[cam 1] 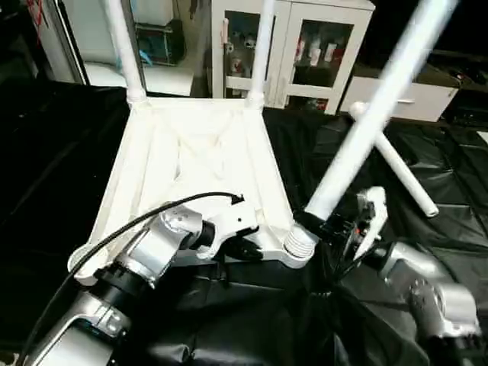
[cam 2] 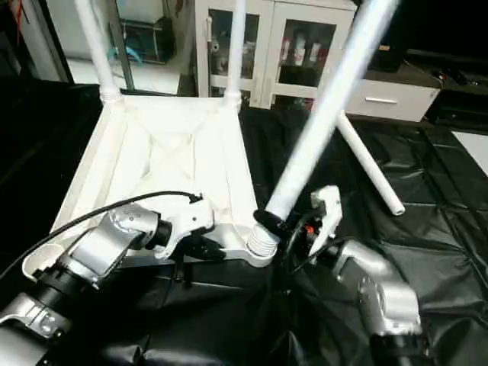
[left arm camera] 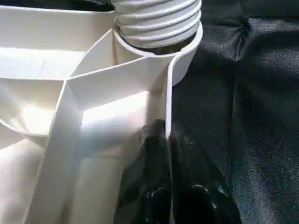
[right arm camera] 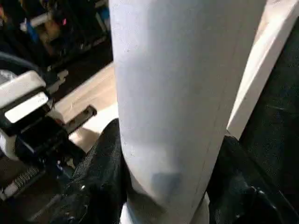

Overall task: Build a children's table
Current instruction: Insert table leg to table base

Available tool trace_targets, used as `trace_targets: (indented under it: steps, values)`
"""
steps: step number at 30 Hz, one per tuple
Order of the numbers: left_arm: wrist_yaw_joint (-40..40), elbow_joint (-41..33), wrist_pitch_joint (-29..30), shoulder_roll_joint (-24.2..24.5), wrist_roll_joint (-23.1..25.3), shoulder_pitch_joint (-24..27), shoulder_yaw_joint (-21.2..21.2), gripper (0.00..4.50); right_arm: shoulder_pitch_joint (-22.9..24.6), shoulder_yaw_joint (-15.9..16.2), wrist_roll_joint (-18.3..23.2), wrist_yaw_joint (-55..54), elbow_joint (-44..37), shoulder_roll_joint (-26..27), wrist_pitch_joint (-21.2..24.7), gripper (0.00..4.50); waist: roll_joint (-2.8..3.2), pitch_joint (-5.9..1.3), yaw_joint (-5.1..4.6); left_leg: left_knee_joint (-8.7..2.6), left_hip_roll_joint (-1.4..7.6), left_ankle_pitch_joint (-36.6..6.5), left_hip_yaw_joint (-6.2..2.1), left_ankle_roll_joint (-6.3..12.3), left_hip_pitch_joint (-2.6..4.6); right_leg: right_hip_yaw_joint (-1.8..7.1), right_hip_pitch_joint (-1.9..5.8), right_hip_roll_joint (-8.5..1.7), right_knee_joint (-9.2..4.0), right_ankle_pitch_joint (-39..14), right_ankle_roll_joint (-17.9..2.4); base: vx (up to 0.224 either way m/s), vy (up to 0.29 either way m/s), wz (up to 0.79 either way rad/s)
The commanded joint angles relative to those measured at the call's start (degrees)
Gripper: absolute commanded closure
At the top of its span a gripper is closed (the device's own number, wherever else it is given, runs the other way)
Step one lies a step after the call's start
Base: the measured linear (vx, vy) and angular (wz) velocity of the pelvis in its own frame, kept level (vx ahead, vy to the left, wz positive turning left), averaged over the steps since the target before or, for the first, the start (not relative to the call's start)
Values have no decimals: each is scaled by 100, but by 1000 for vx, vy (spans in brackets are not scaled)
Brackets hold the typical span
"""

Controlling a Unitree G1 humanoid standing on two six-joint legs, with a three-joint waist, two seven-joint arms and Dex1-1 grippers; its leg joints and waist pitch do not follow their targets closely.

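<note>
I see the table top (cam 1: 198, 164) lying upside down on the black cloth (cam 1: 427, 175) of the counter, two legs (cam 1: 122, 46) standing in its far corners. My left tool (left arm camera: 166, 186) pinches the near rim beside the corner socket (left arm camera: 187, 51); the left wrist view shows the thread there. My right tool (right arm camera: 163, 186) clamps the third leg (cam 1: 374, 114), which leans in that socket. A fourth leg (cam 2: 370, 164) lies on the cloth behind.
</note>
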Motion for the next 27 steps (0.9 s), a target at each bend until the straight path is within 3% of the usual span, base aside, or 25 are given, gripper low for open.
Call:
trace_targets:
  steps: [1, 6, 11, 22, 27]
  values:
    - [160, 272, 90, -25, 94, 29, -68, 450, 225, -20, -89, -96, -97, 47, -100, 263, 24, -191, -14, -616, 545, -2451, -313, -363, 132, 272, 20, -475, -585, -2313, -927, 0, 0, 0]
    - [187, 331, 72, -23, 116, -2, -47, 450, 390, 176, -465, -183, -205, -4, -497, 263, 52, -204, -15, -638, 549, -2235, -293, -350, 127, 262, 30, -463, -581, -2002, -950, 0, 0, 0]
    - [225, 404, 52, -24, 124, -35, -31, 450, 508, 411, -794, -165, -421, -179, -732, 263, 54, -181, -30, -652, 545, -2465, -304, -358, 140, 272, 19, -477, -624, -2327, -883, 0, 0, 0]
    - [241, 462, 21, -20, 152, -61, -31, 450, 585, 783, -1275, -95, -603, -613, -687, 263, 29, -164, -29, -653, 547, -2503, -305, -284, 140, 286, -2, -483, -658, -2511, -792, 0, 0, 0]
    - [215, 435, 16, -11, 145, -49, -40, 450, 439, 1109, -1582, -97, -415, -791, -562, 264, 33, -156, -48, -660, 548, -2584, -321, -315, 139, 276, -10, -475, -664, -2670, -745, 0, 0, 0]
